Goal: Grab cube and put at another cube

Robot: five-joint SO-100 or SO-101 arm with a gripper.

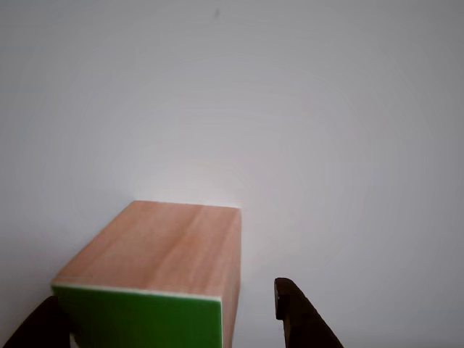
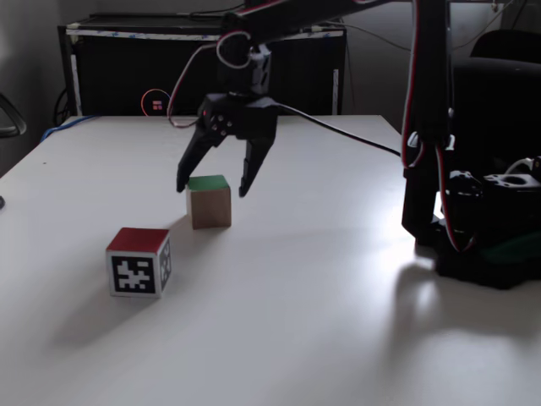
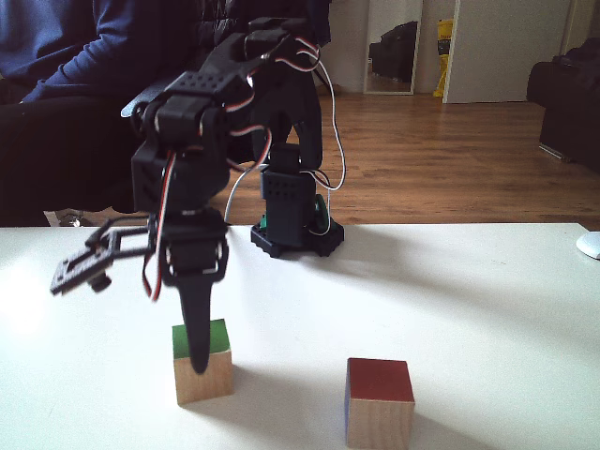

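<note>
I'm at the reach-in step: my hand hangs spread wide over the cube, gripping nothing. The cube sits on the worktop, near another cube. Next I'd lower and squeeze.

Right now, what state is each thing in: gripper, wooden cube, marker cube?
Black two-finger gripper: open, fingers straddling the wooden cube, not closed on it.
Light wooden cube with green face: resting on the white table, green face up, ungrasped.
Red-topped cube with black-and-white marker: on the table, apart from the wooden cube.
</note>
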